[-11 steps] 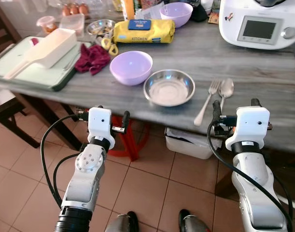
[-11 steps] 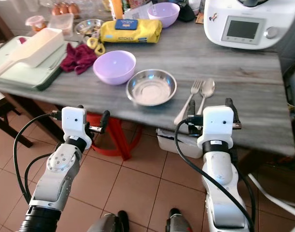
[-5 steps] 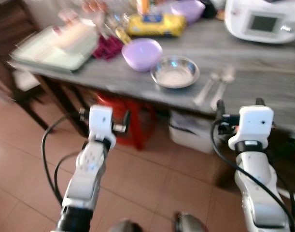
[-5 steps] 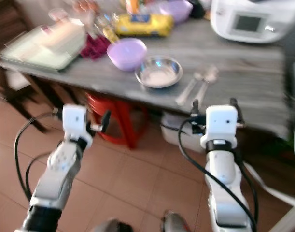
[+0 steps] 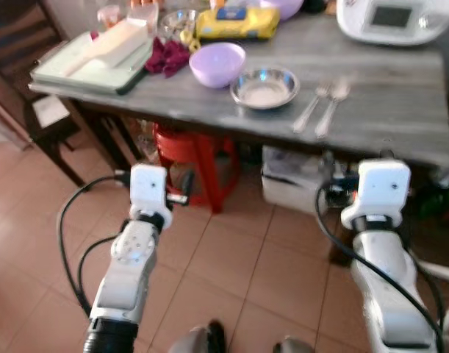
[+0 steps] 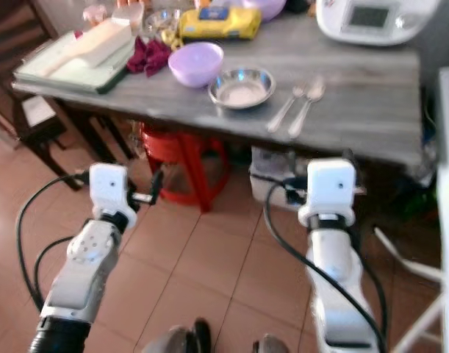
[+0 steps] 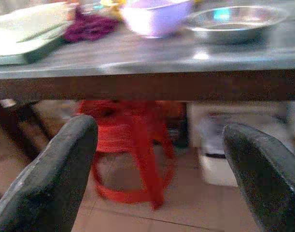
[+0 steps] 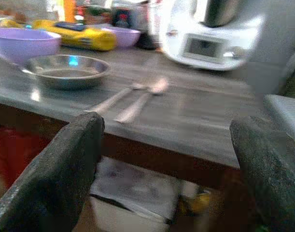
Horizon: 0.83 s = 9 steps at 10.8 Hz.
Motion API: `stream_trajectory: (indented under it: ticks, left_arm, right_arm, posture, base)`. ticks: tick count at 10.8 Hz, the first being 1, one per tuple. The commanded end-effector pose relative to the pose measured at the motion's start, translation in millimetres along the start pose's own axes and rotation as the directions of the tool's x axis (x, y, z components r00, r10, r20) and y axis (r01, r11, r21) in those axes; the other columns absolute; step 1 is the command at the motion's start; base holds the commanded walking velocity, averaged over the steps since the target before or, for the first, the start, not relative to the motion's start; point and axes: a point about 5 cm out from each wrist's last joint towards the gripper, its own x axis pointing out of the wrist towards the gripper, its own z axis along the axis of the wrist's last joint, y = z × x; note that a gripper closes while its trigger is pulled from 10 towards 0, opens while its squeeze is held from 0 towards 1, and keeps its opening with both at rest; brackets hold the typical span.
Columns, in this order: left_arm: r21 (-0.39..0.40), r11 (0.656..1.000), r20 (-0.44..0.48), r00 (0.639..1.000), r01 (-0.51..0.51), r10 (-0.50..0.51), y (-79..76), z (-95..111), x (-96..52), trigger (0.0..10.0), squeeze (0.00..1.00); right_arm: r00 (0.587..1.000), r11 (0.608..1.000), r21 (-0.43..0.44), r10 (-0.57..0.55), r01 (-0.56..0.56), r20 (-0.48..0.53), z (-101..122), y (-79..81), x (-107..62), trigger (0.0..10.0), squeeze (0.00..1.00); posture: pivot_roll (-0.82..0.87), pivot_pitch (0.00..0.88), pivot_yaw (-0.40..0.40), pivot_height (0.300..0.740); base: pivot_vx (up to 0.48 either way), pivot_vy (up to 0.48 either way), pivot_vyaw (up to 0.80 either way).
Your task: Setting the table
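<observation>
A steel bowl sits on the grey table, with a purple bowl just behind it to the left. A fork and a spoon lie side by side to the right of the steel bowl. My left gripper is open and holds nothing; it hangs over the floor, short of the table's front edge and a little above it. My right gripper is open as well, higher than the table top and in front of the cutlery. In the right wrist view the fork lies ahead.
A green tray with a white container, a maroon cloth, a yellow packet and a white kitchen machine stand further back. Under the table are a red stool and a white bin. A dark chair stands at the left.
The whole picture has shifted: the table now looks farther off and smaller, with more floor in sight. Both grippers stay open and keep their pose.
</observation>
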Motion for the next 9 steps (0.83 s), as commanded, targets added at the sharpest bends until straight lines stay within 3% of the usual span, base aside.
stream_trajectory:
  ticks: [1, 5, 9]
  left_arm:
    - [0.018, 1.000, 0.002, 1.000, -0.008, 0.008, 3.8, 1.8, -0.7, 10.0, 0.00]
    - [0.019, 1.000, 0.002, 1.000, -0.004, 0.004, 3.6, 1.7, -0.7, 10.0, 0.00]
    - [0.019, 1.000, 0.001, 1.000, 0.004, -0.004, 1.0, 1.1, -1.2, 10.0, 0.00]
  right_arm:
    - [1.000, 1.000, 0.014, -0.004, 0.003, 0.005, 1.6, 0.2, -0.5, 10.0, 0.00]
    - [1.000, 1.000, 0.017, -0.002, 0.002, 0.001, 1.2, 1.4, -0.9, 10.0, 0.00]
    - [1.000, 1.000, 0.012, -0.001, 0.001, 0.002, 1.3, 1.4, -0.7, 10.0, 0.00]
  posture:
    - [-0.16, 0.170, 0.109, 0.740]
    - [-0.16, 0.170, 0.109, 0.740]
    - [-0.16, 0.175, 0.111, 0.740]
  base:
    - [-0.315, 0.000, 0.00]
    - [-0.317, 0.000, -0.50]
    - [-0.311, 0.000, 0.00]
